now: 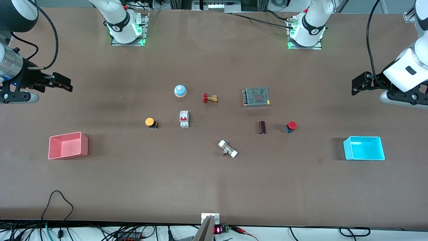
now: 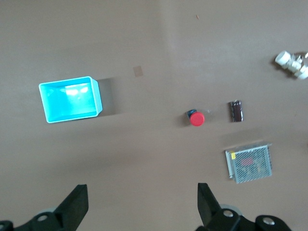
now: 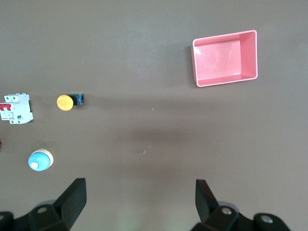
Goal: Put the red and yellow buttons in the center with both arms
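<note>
My two targets lie on their sides on the brown table (image 1: 214, 187): the yellow button (image 1: 149, 122), cap toward ten o'clock on its black body, and the red button (image 1: 292, 126), cap toward two o'clock, well apart.

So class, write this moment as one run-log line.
left gripper: open, moving | right gripper: open, waiting | red button: untouched | yellow button: untouched

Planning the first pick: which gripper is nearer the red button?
Left. The left gripper hangs over bare table at its own end, nearer the red button. The right gripper is over the table's far end.
</note>
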`<action>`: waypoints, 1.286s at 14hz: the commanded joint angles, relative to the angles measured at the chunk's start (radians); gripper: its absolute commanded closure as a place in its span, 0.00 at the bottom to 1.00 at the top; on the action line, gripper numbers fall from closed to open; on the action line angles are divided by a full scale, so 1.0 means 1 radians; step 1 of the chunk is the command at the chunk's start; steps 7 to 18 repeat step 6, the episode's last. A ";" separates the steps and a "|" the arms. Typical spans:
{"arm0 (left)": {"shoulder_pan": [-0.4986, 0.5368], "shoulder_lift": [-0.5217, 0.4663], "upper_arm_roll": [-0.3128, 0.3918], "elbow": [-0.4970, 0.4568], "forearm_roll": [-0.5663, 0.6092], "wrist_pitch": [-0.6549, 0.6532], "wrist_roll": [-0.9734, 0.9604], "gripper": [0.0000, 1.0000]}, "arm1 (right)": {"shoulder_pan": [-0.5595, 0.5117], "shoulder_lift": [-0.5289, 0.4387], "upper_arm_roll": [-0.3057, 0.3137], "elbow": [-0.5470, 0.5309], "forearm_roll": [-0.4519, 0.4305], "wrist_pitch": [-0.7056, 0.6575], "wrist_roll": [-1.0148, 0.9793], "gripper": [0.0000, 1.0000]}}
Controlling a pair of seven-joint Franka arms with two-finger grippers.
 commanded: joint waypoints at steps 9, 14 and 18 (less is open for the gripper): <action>0.036 -0.069 -0.001 -0.092 -0.025 0.067 -0.001 0.00 | 0.066 0.010 -0.067 0.012 0.010 -0.004 -0.010 0.00; 0.036 -0.069 -0.001 -0.092 -0.025 0.067 -0.001 0.00 | 0.066 0.010 -0.067 0.012 0.010 -0.004 -0.010 0.00; 0.036 -0.069 -0.001 -0.092 -0.025 0.067 -0.001 0.00 | 0.066 0.010 -0.067 0.012 0.010 -0.004 -0.010 0.00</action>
